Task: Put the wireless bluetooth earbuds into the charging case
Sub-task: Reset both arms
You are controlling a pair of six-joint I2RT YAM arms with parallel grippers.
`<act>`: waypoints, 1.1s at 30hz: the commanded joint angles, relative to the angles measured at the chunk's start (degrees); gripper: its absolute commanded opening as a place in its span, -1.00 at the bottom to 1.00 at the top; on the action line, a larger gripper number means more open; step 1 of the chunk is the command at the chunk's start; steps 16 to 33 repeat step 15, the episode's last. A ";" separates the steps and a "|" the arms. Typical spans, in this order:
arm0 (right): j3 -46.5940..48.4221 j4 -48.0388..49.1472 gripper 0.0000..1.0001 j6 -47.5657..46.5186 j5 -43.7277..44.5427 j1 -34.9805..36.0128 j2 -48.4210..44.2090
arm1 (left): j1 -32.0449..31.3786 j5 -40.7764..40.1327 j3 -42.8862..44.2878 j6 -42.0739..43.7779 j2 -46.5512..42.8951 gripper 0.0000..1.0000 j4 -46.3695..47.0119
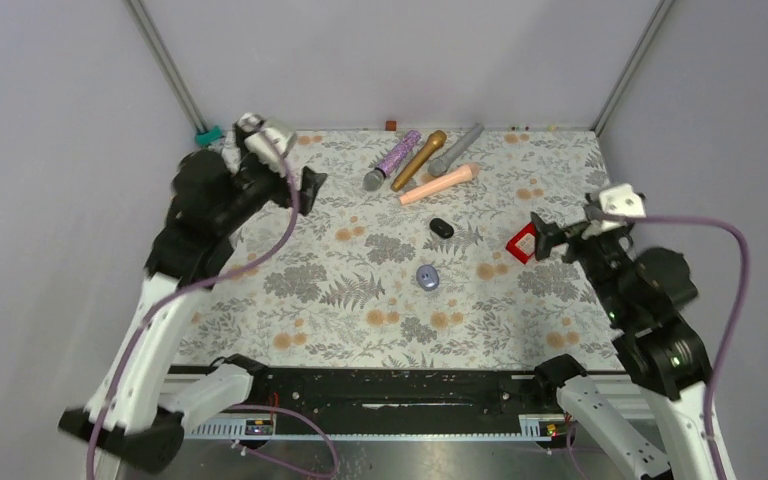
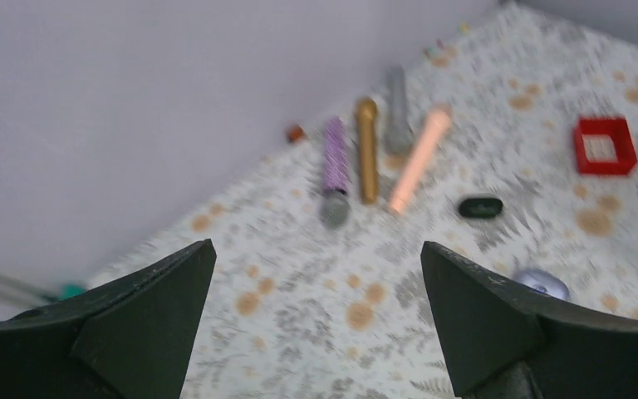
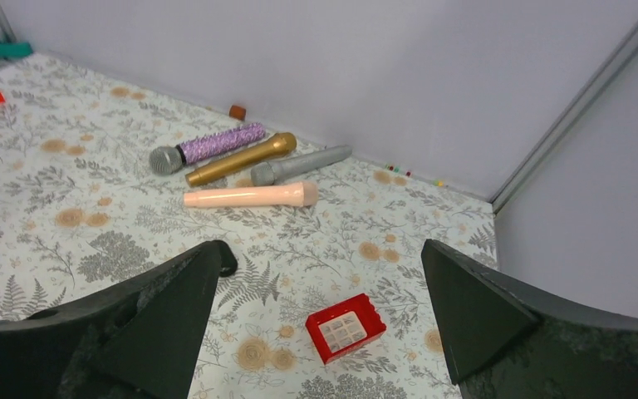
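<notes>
Holding nothing with the left gripper (image 1: 307,190): spread wide, up high over the far left of the table (image 1: 290,320). Same with the right gripper (image 1: 545,238): spread wide, bare, up near the red block (image 1: 523,243).

Cannot spot the earbuds anywhere. Too tiny to pick out, or maybe hidden. Only see 2 cases: the black case (image 1: 442,227) near the middle and the lilac case (image 1: 427,276) a bit nearer the arms, not touching. Cannot tell if open or shut.

Lots to go wrong from here.
- Might hunt in the wrong spot, with no bud in sight.
- Might take 1 of the little specks (image 3: 397,169) by the far wall for a bud.
- Might grab 1 of the 4 microphones (image 1: 438,184) by mistake, lying just behind the black case.
- Might squeeze a tiny bud too hard and shoot it off the table.
- Might shove a smooth case along the cloth when pressing a bud in, with nothing to hold it.
- Might knock the red block with the right gripper on the way down.

Best to go slow and steady the case with 1 gripper.
</notes>
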 commanded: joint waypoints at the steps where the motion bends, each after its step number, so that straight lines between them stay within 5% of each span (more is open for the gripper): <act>1: -1.86 0.36 0.99 2.27 3.07 -0.23 -8.21 | 0.22 -15.09 -6.46 2.69 -12.90 0.97 1.10; 5: -0.34 -2.83 0.99 3.11 2.95 -0.25 -12.22 | 1.42 -27.79 -17.59 0.46 -25.91 0.97 6.20; 13: -9.38 3.28 0.99 -1.98 4.25 -0.23 -15.16 | 2.36 -31.82 -31.76 -3.60 -41.75 0.97 8.00; 33: -10.18 5.18 0.99 -1.42 7.60 -0.18 -14.93 | 2.39 -31.97 -32.25 -3.68 -41.67 0.97 7.53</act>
